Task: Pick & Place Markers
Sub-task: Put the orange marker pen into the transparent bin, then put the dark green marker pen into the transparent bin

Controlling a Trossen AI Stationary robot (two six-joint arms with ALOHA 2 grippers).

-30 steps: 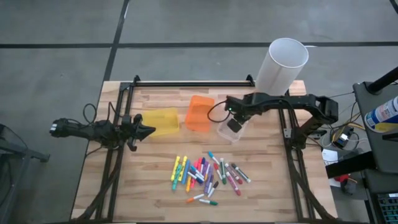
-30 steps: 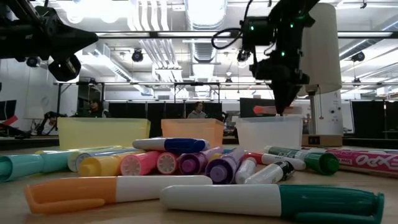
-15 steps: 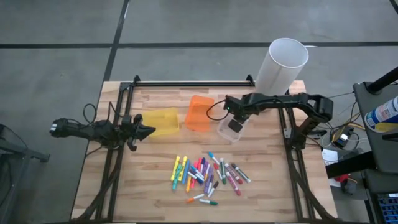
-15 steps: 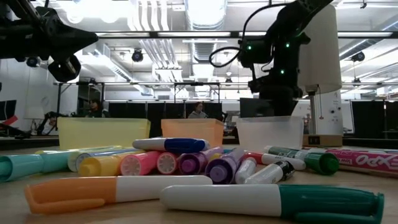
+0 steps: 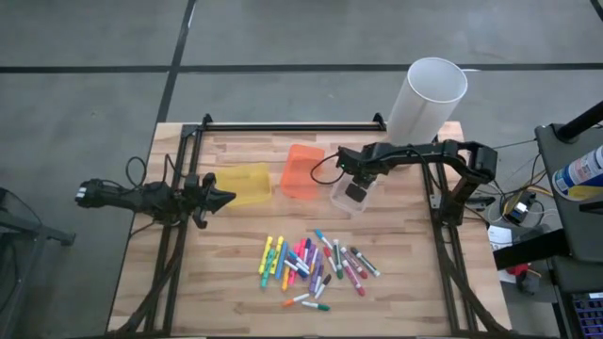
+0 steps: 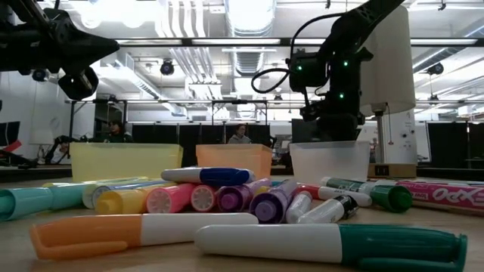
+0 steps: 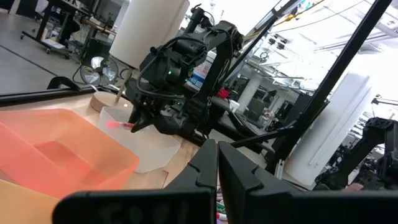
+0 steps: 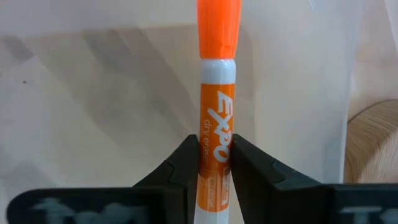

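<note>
The markers lie in a loose pile on the table's near middle, close to the camera in the low view. My right gripper reaches down into the clear bin and is shut on an orange marker; the low view shows it behind the clear wall. The left wrist view shows that marker inside the clear bin. My left gripper waits shut and holds nothing, beside the yellow bin at the table's left. My right gripper pinches the orange marker between its two fingers on the white barrel, at the printed label. The orange cap end sticks out past the fingers. The gripper comes from above into the clear bin. Whether the marker touches the bin floor, I cannot tell.
Three bins stand in a row at the table's far middle: yellow, orange and clear. A tall white cylinder stands at the far right corner. Bare wood lies to the left and right of the marker pile. People sit in the room beyond.
My right gripper has gone down into the clear bin with the orange marker still held, shifting slightly toward the table's left. In the low view it now sits behind the bin's wall. The marker pile has not moved.
</note>
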